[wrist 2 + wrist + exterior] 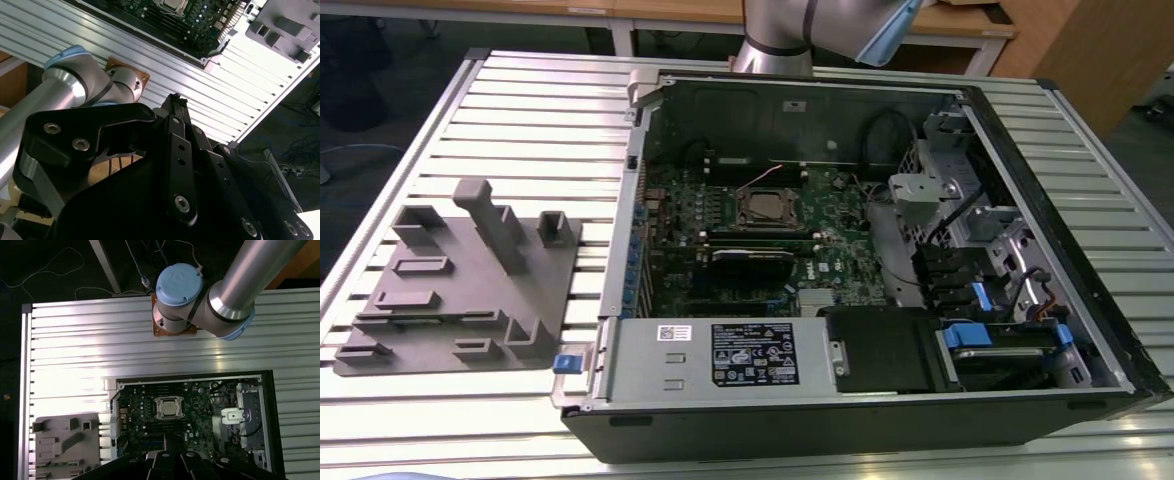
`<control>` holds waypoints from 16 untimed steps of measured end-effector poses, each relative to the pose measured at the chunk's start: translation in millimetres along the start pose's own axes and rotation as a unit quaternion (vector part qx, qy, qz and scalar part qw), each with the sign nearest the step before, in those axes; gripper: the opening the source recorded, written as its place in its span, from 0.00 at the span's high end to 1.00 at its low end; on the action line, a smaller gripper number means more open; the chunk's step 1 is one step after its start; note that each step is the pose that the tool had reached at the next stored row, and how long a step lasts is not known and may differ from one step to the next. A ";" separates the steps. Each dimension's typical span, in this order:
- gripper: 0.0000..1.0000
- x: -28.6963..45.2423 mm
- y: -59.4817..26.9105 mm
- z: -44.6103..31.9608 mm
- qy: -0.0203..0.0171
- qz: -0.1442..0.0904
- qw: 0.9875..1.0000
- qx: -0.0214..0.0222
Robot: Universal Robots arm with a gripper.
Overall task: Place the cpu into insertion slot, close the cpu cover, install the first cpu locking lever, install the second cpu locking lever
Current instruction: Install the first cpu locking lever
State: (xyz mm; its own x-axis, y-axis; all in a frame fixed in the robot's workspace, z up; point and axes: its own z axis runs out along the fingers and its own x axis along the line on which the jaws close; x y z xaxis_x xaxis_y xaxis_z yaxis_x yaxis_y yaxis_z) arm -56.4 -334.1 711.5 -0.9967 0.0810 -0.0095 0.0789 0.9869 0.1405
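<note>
Slatted metal desk (520, 110), carrying all items. Open black computer case (1067, 330), lying on its side on the desk. Robot arm (260, 270), silver with blue caps, based on the desk behind the case. Grey moulded fixture tray (454, 290), on the desk at the exterior view's left, beside the case. Silver power supply box (654, 360) along the case's near edge. Green motherboard (841, 215) on the case floor. Gripper (167, 440), black, high above the board and well apart from it; fingers (172, 107) together, holding nothing. Black card (750, 262) just in front of the socket. Insertion slot (744, 222) mid-board, with the cpu (770, 208) lying in it, silver top up. Cpu cover and levers: too small to tell. Thin wires (761, 178) run just behind the slot. Black-and-white label (751, 353) on the power supply; print illegible.
</note>
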 end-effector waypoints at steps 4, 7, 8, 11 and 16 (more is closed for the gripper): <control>0.89 0.0 -1.0 6.4 0.000 0.000 1.000 0.000; 0.89 0.1 -1.2 7.0 0.000 0.000 1.000 0.000; 0.89 0.1 -1.2 7.0 0.000 0.000 1.000 0.000; 0.89 0.0 -1.1 7.1 0.000 0.000 1.000 0.000; 0.89 0.1 -2.2 12.9 0.000 0.000 1.000 0.000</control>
State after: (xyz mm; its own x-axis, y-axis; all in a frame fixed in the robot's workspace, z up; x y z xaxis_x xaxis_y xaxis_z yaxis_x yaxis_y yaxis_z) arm -56.4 -334.5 698.3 -0.9967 0.0810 -0.0094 0.0789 0.9870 0.1401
